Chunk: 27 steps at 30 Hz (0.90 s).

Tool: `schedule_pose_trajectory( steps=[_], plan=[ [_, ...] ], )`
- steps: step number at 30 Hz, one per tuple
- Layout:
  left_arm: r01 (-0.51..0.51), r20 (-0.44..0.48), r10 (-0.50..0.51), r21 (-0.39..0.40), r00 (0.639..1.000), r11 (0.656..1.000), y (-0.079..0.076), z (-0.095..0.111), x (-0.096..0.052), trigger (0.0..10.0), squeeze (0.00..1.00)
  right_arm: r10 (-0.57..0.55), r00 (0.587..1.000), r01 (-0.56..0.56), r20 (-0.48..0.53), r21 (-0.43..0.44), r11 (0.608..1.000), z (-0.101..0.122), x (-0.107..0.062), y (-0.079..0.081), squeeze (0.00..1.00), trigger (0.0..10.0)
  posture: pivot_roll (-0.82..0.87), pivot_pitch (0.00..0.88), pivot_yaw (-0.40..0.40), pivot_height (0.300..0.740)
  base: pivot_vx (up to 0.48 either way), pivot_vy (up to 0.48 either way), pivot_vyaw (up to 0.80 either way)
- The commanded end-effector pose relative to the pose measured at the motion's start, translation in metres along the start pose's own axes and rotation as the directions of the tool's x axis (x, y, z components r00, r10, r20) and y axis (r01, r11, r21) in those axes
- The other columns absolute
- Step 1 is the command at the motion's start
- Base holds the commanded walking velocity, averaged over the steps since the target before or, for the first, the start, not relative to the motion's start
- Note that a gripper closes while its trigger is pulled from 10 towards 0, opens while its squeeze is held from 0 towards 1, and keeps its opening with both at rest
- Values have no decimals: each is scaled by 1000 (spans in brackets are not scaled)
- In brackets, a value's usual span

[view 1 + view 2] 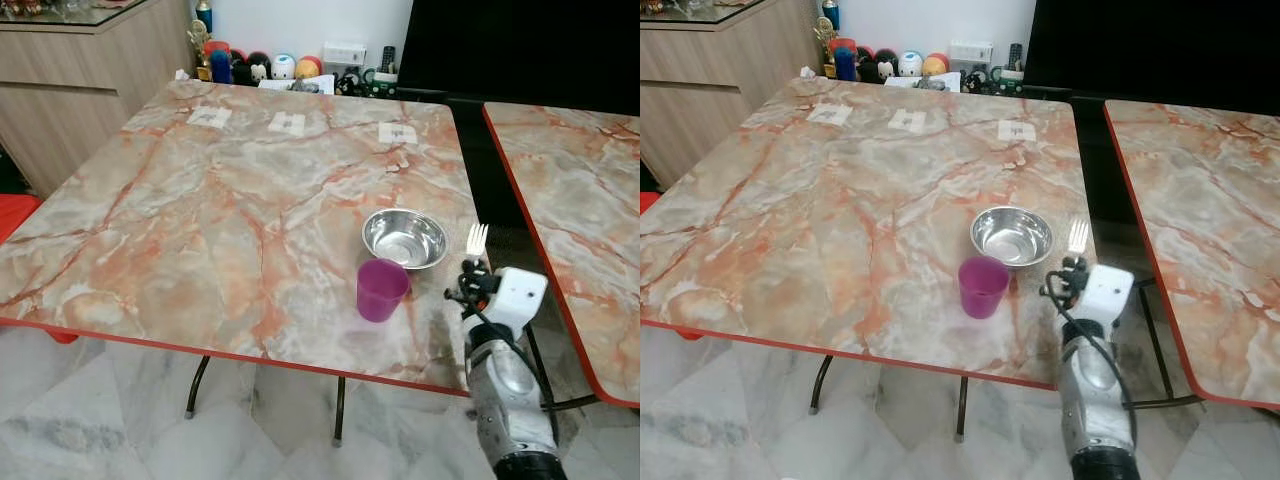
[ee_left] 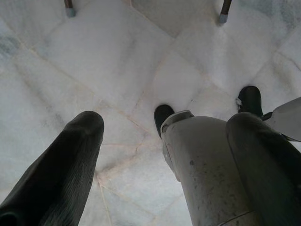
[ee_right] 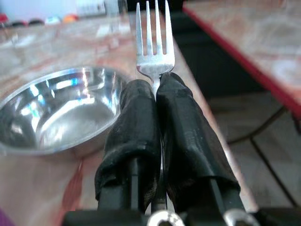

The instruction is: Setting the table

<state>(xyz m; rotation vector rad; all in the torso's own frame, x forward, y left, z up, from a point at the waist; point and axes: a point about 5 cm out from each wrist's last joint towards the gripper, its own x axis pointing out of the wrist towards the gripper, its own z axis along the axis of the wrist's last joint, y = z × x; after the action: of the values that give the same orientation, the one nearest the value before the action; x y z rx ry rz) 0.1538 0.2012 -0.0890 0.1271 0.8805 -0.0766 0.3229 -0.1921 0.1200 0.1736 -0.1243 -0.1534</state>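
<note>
Bowl (image 1: pixel 404 238) and cup (image 1: pixel 381 289) are set; the fork (image 3: pixel 154 44) is being pinched tight by the right gripper (image 3: pixel 157 92) beside the bowl, unplaced.

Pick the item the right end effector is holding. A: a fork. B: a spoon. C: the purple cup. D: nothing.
A: the right end effector has its black fingers pinched shut on a fork, tines pointing forward beside the steel bowl; the purple cup stands free on the table.

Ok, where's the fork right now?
The fork is clamped between the right gripper's fingers, tines pointing forward. In the left eye view it is held at the table's right edge, just right of the steel bowl.
</note>
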Motion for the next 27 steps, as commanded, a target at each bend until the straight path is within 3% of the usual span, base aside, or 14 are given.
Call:
schedule_pose_trajectory(
  steps=[1,8,14,22,27],
  plan=[
    [3,-48,-3,-8,999,1000,0,-13,-4,10000,0,-2,1000,3,29,-36,999,7,-1,-5,0,10000,44,108,-43,740,0,0,0],
    [-5,-39,4,-27,999,1000,0,-12,-4,10000,0,55,998,-53,35,-75,996,11,-3,-5,0,10000,19,99,-43,740,0,0,0],
    [-25,-31,24,-45,999,999,0,-9,-3,10000,0,143,989,-140,29,-95,986,11,-8,8,0,10000,-5,76,-55,740,0,0,0],
    [-33,-41,32,-41,999,999,-4,-11,-2,10000,0,191,981,-183,39,-160,970,16,-9,4,0,10000,8,33,-64,740,0,0,0],
    [-73,-43,73,-8,996,997,10,-10,-4,10000,0,168,985,-159,48,-157,975,18,-4,5,0,10000,24,10,-71,740,0,0,0]
  ],
)
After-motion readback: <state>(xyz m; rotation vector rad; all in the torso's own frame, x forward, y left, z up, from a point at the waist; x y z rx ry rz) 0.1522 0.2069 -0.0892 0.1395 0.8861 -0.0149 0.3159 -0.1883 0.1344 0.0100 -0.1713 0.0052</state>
